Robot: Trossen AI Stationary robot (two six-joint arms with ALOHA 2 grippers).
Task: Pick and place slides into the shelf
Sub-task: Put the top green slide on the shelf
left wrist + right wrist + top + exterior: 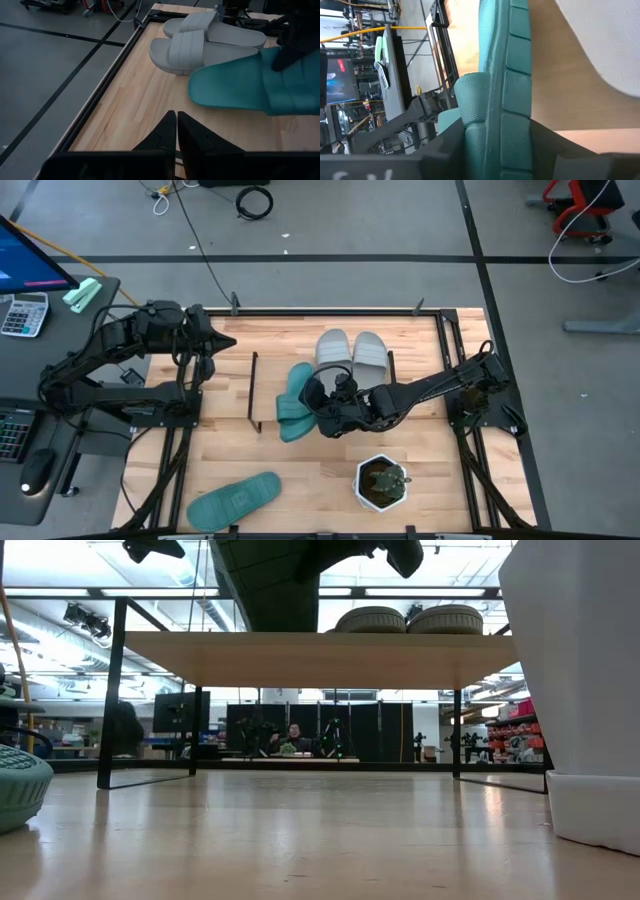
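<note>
A teal slide (293, 402) is over the left part of the shelf (268, 370), with my right gripper (322, 408) shut on it. It is tilted, footbed toward the table's left (240, 82). Whether its lower edge rests on the board I cannot tell. Two grey slides (352, 350) lie side by side, soles down, on the shelf's far part (408, 618). A second teal slide (235, 500) lies flat on the table at the near left. My left gripper (228, 340) hangs shut at the far left, touching nothing. My right gripper pinches the teal slide across its thickness at the strap end. One finger (447, 145) is on the strap side (470, 100) and the other (547, 145) on the treaded sole (517, 115). The fingers come from the table's right, slanting down. The slide stands on its side, tilted.
A white pot with a small plant (382, 483) stands at the near right of the table, large at the right of the low view (580, 690). Black frame rails (440, 320) run round the tabletop. A desk with a calculator (24, 313) stands beyond the left edge.
</note>
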